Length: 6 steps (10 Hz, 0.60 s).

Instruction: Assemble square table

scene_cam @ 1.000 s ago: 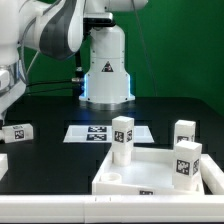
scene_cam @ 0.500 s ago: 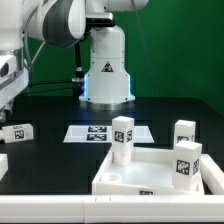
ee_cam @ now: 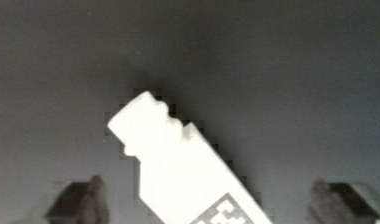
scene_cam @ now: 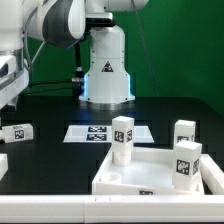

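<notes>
The white square tabletop (scene_cam: 140, 172) lies at the exterior view's lower right. Three white tagged legs stand upright on or right by it: one at its far left corner (scene_cam: 122, 138), one at the back right (scene_cam: 184, 131), one at the near right (scene_cam: 186, 162). A fourth leg (scene_cam: 18, 131) lies on its side on the black table at the left. My gripper (scene_cam: 5, 98) hangs above it, half cut off by the picture's edge. In the wrist view the gripper (ee_cam: 208, 202) is open, and the lying leg (ee_cam: 178, 165) is between the spread fingers (ee_cam: 77, 200), untouched.
The marker board (scene_cam: 98, 131) lies flat on the table's middle, in front of the robot base (scene_cam: 106, 70). Another white piece (scene_cam: 2, 164) shows at the left edge. The table is black, with a green backdrop behind.
The arm's upper links have shifted slightly to the right in the exterior view. The gripper stays over the lying leg. No part has moved.
</notes>
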Motion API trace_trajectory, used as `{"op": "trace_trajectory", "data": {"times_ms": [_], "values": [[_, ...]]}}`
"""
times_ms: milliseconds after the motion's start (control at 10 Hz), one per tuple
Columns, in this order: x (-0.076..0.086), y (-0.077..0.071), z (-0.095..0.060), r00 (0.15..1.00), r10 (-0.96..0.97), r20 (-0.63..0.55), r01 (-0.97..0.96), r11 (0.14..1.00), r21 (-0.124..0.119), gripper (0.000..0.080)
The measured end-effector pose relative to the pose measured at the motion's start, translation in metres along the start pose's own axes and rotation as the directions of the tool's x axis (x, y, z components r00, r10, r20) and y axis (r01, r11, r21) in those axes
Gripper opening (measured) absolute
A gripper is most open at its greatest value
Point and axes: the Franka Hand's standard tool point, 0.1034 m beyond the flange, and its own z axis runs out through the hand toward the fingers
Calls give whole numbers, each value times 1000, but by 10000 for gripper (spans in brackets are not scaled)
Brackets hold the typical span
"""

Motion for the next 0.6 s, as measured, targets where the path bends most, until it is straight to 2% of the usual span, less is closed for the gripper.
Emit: {"op": "trace_trajectory", "data": {"times_ms": [100, 300, 600], "values": [[0, -3, 5, 1000, 0, 1, 0, 1000, 12, 627], [1, -6, 18, 1000, -7, 5, 7, 999, 41, 646], [9, -3, 24, 1000, -21, 0, 21, 999, 49, 649]]}}
